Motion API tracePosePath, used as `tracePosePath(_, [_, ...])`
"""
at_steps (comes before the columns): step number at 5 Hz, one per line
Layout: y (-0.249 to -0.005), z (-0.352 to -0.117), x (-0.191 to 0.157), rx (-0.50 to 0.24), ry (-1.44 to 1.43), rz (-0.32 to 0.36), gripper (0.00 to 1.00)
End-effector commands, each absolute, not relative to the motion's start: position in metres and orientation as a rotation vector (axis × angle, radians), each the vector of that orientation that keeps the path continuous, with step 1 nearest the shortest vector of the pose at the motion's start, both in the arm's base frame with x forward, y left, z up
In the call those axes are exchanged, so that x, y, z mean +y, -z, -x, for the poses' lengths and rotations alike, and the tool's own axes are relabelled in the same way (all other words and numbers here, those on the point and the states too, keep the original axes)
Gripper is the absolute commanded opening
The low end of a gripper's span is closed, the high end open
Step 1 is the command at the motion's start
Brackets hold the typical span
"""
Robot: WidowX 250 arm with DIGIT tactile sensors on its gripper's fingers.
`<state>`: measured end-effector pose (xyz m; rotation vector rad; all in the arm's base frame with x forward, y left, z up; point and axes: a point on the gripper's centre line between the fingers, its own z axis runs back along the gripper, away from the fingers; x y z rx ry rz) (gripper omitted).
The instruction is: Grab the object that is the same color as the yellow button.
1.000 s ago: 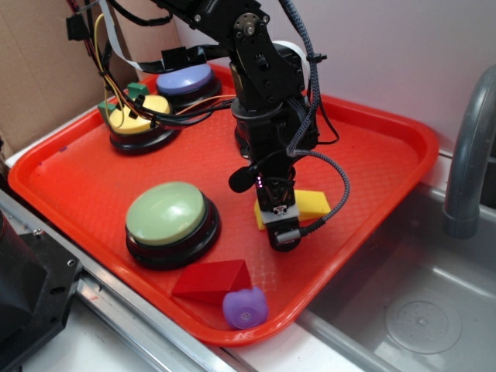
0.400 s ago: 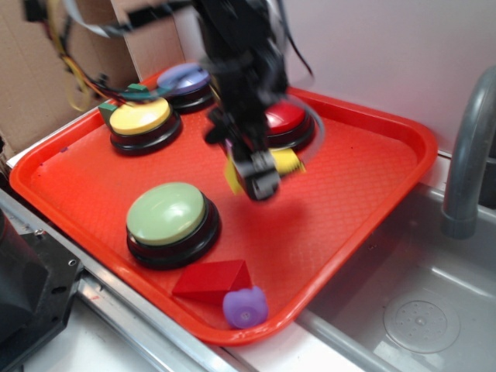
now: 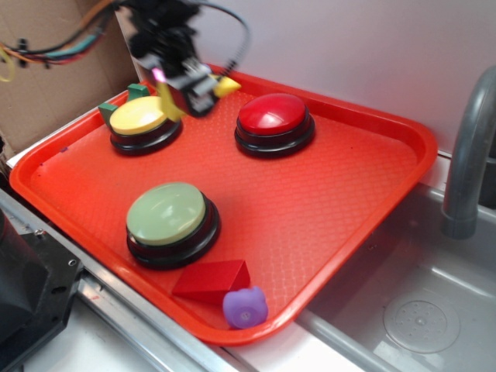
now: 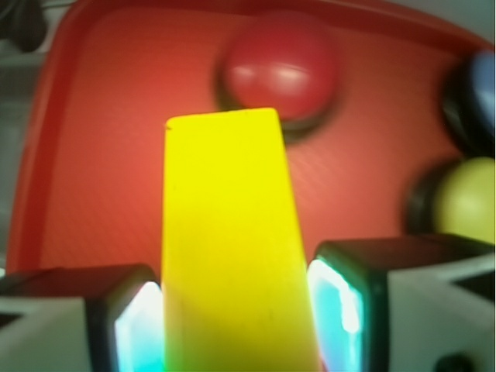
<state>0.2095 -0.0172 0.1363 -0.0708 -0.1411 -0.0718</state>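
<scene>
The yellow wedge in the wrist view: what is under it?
Under the lifted yellow wedge, held by the tool, the red tray lies, with the red button beyond its tip. The tray directly below it is bare.

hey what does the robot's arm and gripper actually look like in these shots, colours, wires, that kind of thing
The arm is black and blurred in the exterior view, with a loop of black cable and orange and yellow wires trailing off to the left. A small pink light glows near the gripper. Up close, its fingers are black with white outer parts, and the inner pads glow cyan-green.

Pale wall (image 3: 372,46) behind; cardboard (image 3: 46,85) at left; steel sink (image 3: 418,310) w/ grey faucet (image 3: 469,155) at right.
</scene>
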Motion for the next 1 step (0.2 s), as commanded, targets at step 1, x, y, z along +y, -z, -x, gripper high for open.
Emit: tracePosePath(1, [-0.1681, -0.1874, 0.0085, -0.144, -0.161, 0.008, 0.0])
